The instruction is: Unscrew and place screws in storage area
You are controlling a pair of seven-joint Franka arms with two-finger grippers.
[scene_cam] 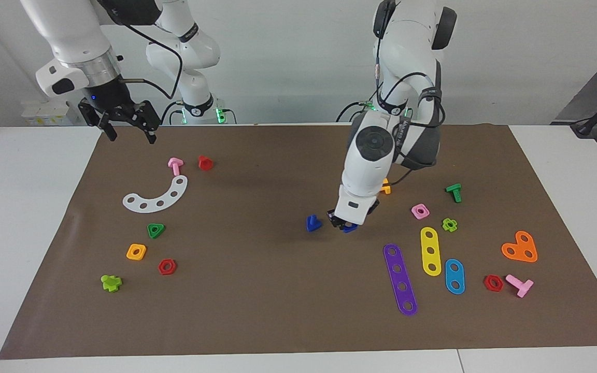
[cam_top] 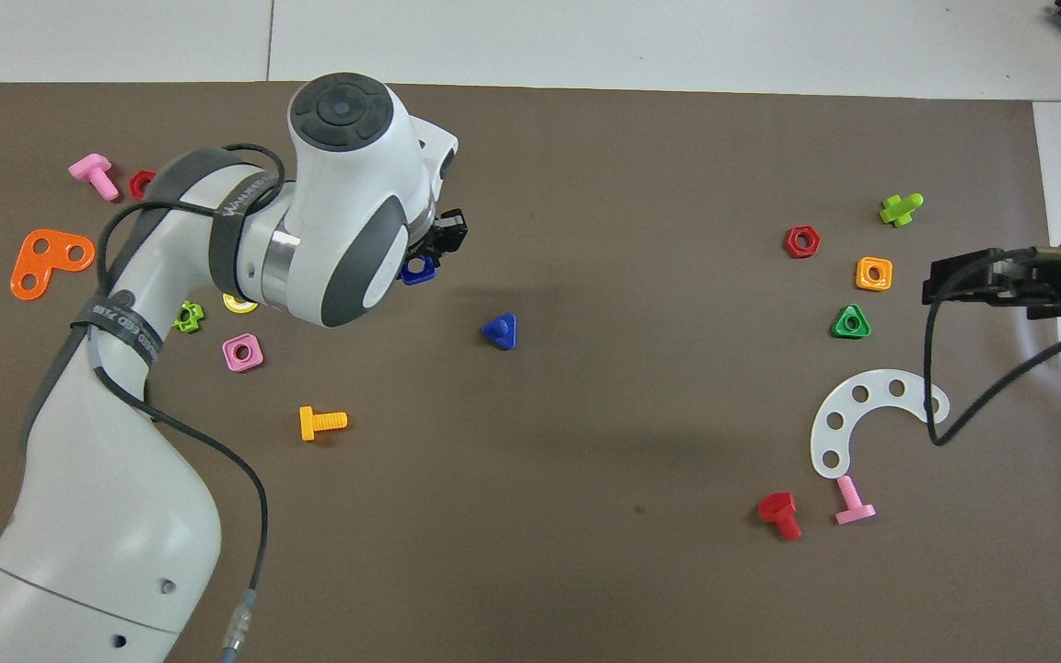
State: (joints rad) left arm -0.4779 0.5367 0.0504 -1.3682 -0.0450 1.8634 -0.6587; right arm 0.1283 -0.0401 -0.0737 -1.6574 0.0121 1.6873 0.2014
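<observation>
A blue screw (scene_cam: 313, 223) (cam_top: 500, 330) with a triangular head stands alone in the middle of the brown mat (scene_cam: 257, 311). My left gripper (scene_cam: 349, 226) (cam_top: 426, 261) is low over the mat beside the screw, toward the left arm's end, and is shut on the blue square nut (scene_cam: 351, 228) (cam_top: 418, 270). The nut is clear of the screw. My right gripper (scene_cam: 129, 133) (cam_top: 952, 282) hangs open with nothing in it, above the mat's edge at the right arm's end.
At the right arm's end lie a white curved plate (scene_cam: 156, 196), a pink bolt (scene_cam: 175, 165), a red bolt (scene_cam: 205, 162), a green triangular nut (scene_cam: 156, 230) and an orange nut (scene_cam: 136, 252). Purple (scene_cam: 400, 278), yellow (scene_cam: 430, 250) and blue (scene_cam: 454, 276) strips lie at the left arm's end.
</observation>
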